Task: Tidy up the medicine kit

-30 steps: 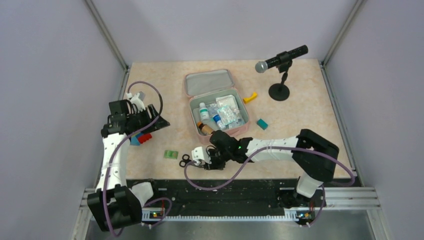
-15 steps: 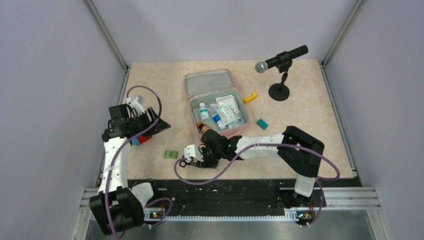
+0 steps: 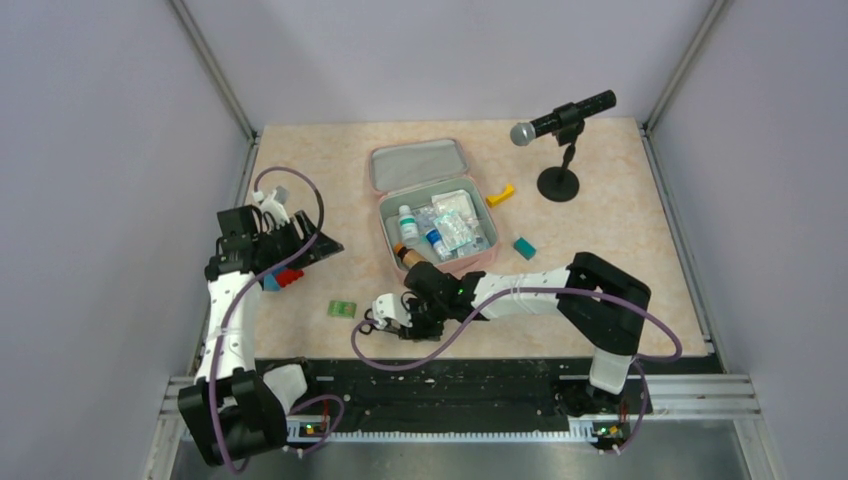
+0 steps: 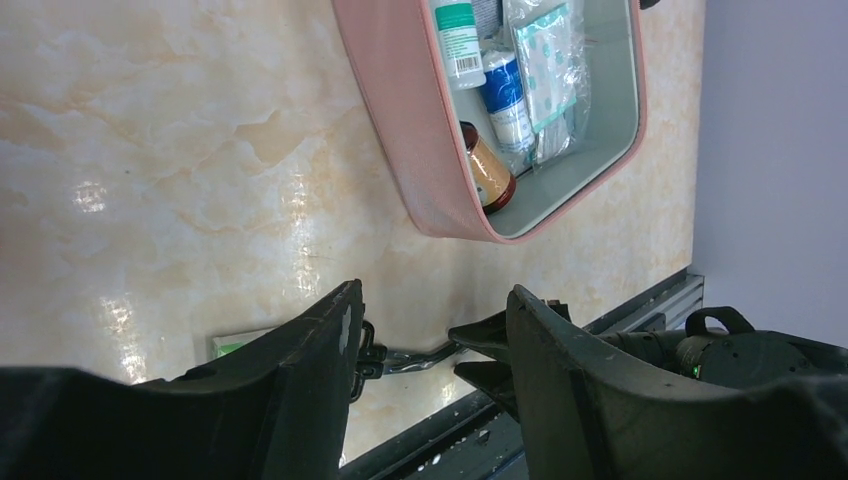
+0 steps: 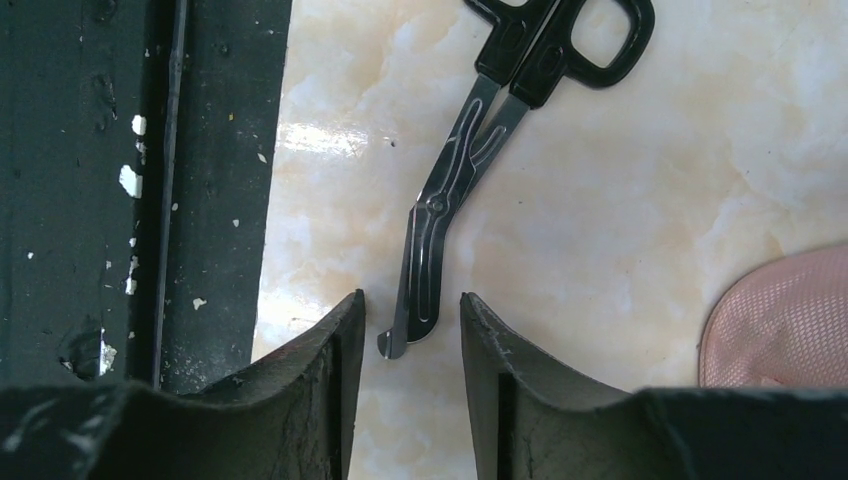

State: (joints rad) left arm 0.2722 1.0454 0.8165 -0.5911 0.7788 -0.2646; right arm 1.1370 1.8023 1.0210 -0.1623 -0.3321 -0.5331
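Note:
The medicine kit (image 3: 478,262) lies open mid-table, a pink case with its lid (image 3: 418,164) folded back, holding white bottles, an amber bottle (image 3: 409,257) and clear packets. Black-handled scissors (image 5: 452,187) lie flat on the table near the front edge. My right gripper (image 5: 412,302) is open, and the blade tip sits between its fingertips with a gap on each side. In the top view the right gripper (image 3: 398,317) is just right of the scissors (image 3: 372,321). My left gripper (image 4: 430,300) hangs open and empty at the table's left, seen in the top view as the left gripper (image 3: 303,248).
A green packet (image 3: 343,309) lies left of the scissors. A red and blue item (image 3: 282,278) sits under the left arm. A yellow piece (image 3: 500,195) and a teal block (image 3: 524,247) lie right of the kit. A microphone stand (image 3: 558,183) is at the back right. The black front rail (image 5: 120,180) is beside the scissors.
The right gripper slid left along the scissors, then its jaws widened a little and it eased back. The left arm shifted slightly.

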